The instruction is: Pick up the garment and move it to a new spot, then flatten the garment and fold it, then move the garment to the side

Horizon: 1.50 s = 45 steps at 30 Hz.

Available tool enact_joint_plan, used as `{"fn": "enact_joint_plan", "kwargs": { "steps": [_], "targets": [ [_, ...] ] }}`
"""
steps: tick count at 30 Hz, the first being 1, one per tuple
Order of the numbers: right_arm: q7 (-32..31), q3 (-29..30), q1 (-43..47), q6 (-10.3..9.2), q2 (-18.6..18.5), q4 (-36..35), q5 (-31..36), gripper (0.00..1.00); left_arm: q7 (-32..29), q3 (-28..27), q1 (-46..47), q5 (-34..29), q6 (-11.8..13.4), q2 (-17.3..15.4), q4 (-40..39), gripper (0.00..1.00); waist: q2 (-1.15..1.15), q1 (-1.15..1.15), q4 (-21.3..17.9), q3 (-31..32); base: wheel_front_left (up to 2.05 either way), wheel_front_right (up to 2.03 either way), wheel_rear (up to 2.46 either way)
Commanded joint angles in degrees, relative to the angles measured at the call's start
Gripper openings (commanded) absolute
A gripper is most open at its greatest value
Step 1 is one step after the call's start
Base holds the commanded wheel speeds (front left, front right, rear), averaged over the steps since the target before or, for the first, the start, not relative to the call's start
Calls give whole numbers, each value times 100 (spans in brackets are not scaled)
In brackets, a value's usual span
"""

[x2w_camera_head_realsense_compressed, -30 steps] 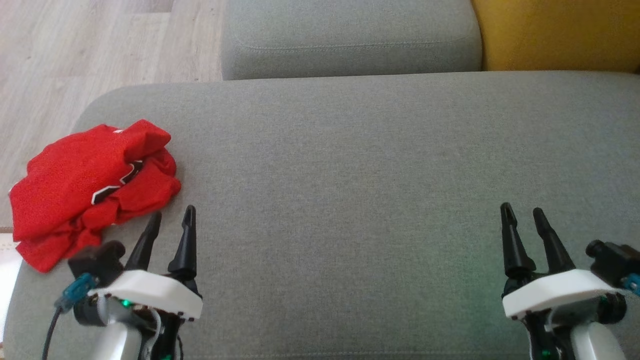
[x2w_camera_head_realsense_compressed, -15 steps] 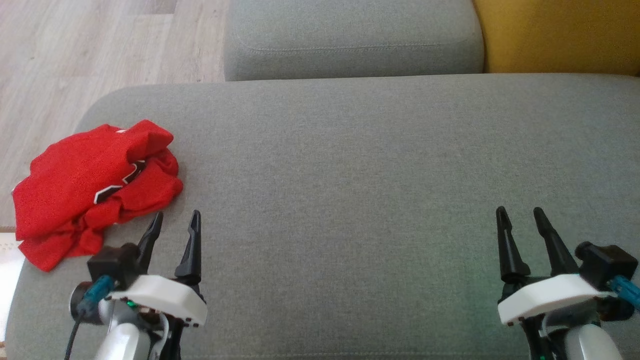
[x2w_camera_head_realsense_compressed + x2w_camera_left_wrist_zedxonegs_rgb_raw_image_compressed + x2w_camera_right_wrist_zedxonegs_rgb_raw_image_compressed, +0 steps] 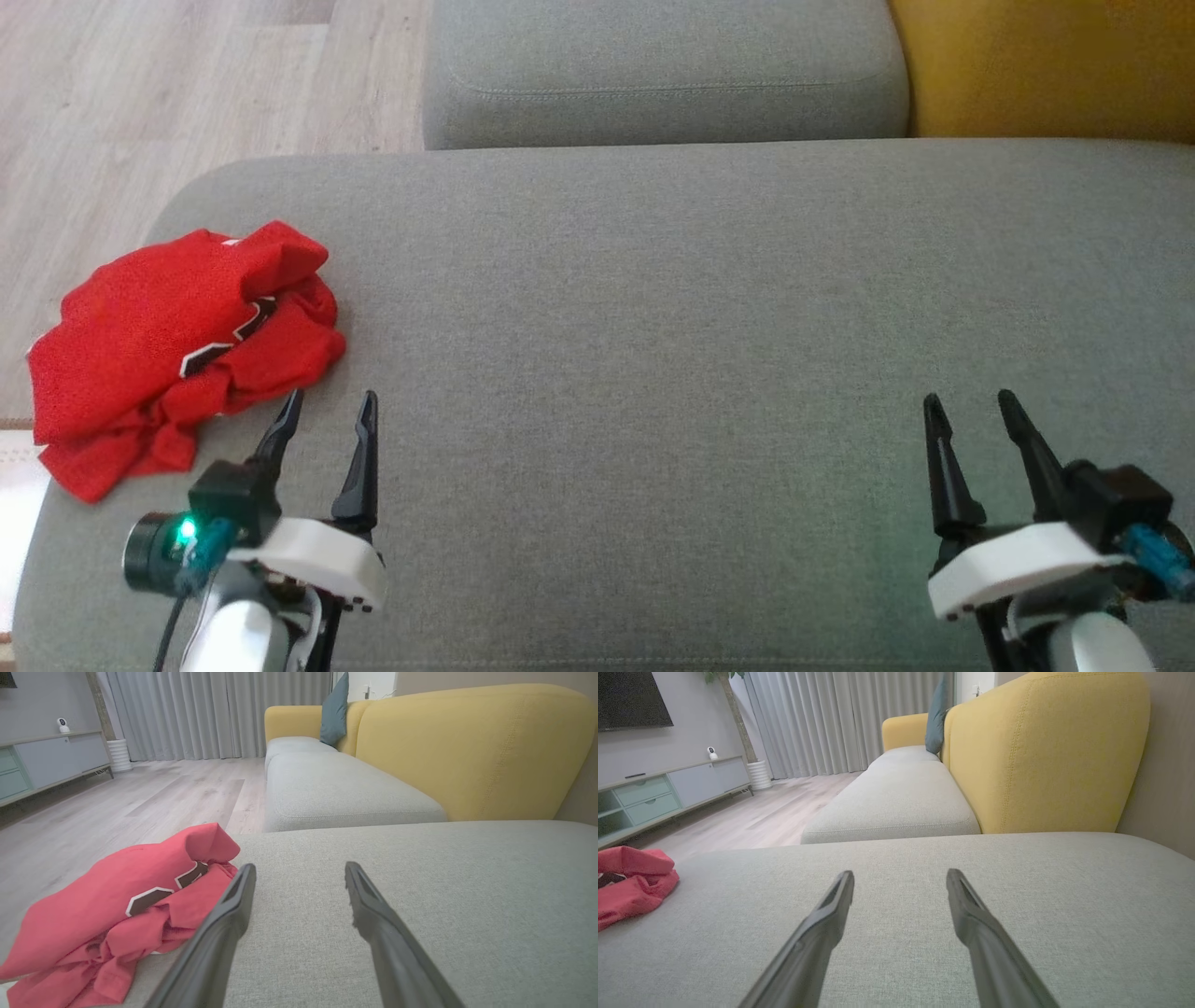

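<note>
On woven grey cushion [image 3: 653, 327]: crumpled red garment [image 3: 177, 345].

Place: a home living room.
Landmark: a sofa [image 3: 709, 308] with grey seat cushions [image 3: 336, 788], a yellow backrest [image 3: 1041, 756] and a teal pillow [image 3: 334, 709].
Beside the sofa: pale wood planks [image 3: 140, 793] as flooring.
Across from the sofa: a low cabinet [image 3: 668, 793] with drawers, a dark television [image 3: 630, 697] above it.
Beyond the sofa's far end: long grey curtains [image 3: 840, 718] and a white pot [image 3: 760, 774] with a plant.

Left gripper [image 3: 329, 409] low at left, jaws apart, empty. Right gripper [image 3: 969, 411] low at right, jaws apart, empty. Both point forward, wrists level.
</note>
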State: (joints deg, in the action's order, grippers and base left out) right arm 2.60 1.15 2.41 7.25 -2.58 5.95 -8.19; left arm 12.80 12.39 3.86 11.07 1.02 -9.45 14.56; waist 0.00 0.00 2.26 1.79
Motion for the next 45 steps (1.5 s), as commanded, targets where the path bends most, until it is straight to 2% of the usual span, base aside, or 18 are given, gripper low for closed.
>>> {"fn": "enact_joint_plan", "kwargs": {
  "steps": [1,8,28,33,45],
  "targets": [
    [101,-125,-80,23,-29,-197,198,100,107,-173,344,-192,37,-134,-159,100,0,0,4,1,0,0,0],
    [161,-161,-42,24,-31,-199,511,100,219,-229,346,-530,28,-84,-48,100,0,0,30,2,0,0,0],
    [226,-116,-114,24,-30,-105,186,100,219,-483,416,-436,-145,124,190,100,0,0,209,-29,0,0,0],
    [207,-143,-116,24,-30,-218,168,100,219,-528,469,-443,-165,168,194,100,0,0,509,-53,0,0,0],
    [90,-394,-218,24,-30,-532,73,100,219,-782,552,-433,-159,186,154,100,0,0,1707,-116,0,0,0]
  ]
}}
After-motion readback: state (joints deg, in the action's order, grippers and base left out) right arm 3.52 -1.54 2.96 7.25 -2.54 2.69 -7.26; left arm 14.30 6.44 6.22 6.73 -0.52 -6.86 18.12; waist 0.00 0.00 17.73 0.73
